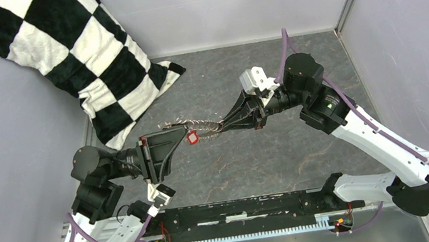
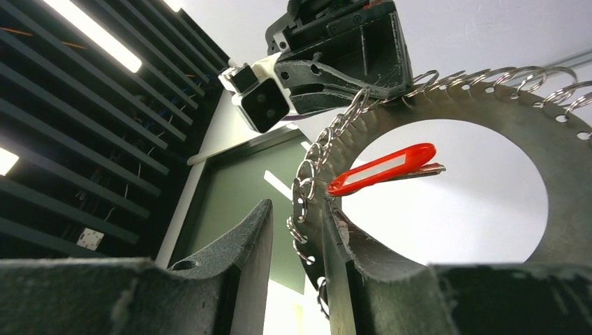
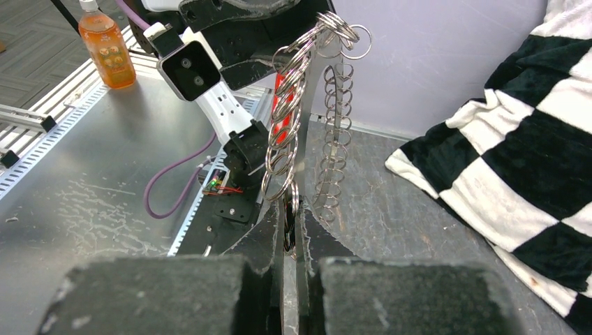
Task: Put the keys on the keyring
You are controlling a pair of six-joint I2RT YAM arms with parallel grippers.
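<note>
**Metal disc pinched at one rim, red key's hold unclear**

Mottled grey table (image 1: 255, 159) lies below everything, and whatever I lose will land there. Above it hangs the flat grey metal keyring (image 2: 565, 160), a hollow disc held by one rim only. My right gripper (image 3: 290, 216) is pressed together on that rim, so a sideways push could swivel the disc in the pinch or slide it out.

My left gripper (image 2: 297, 209) stands spread. The disc's opposite edge sits in the gap, against one finger, with daylight beside the other, so it steadies little.

The red plastic-tagged key (image 2: 382, 167), with its thin silver blade, shows across the hollow centre near my left fingertips. I cannot tell what carries it. If it is merely lodged, a jolt would likely drop it. The crowded little wire split rings (image 2: 305, 188) could also snag the blade.
</note>
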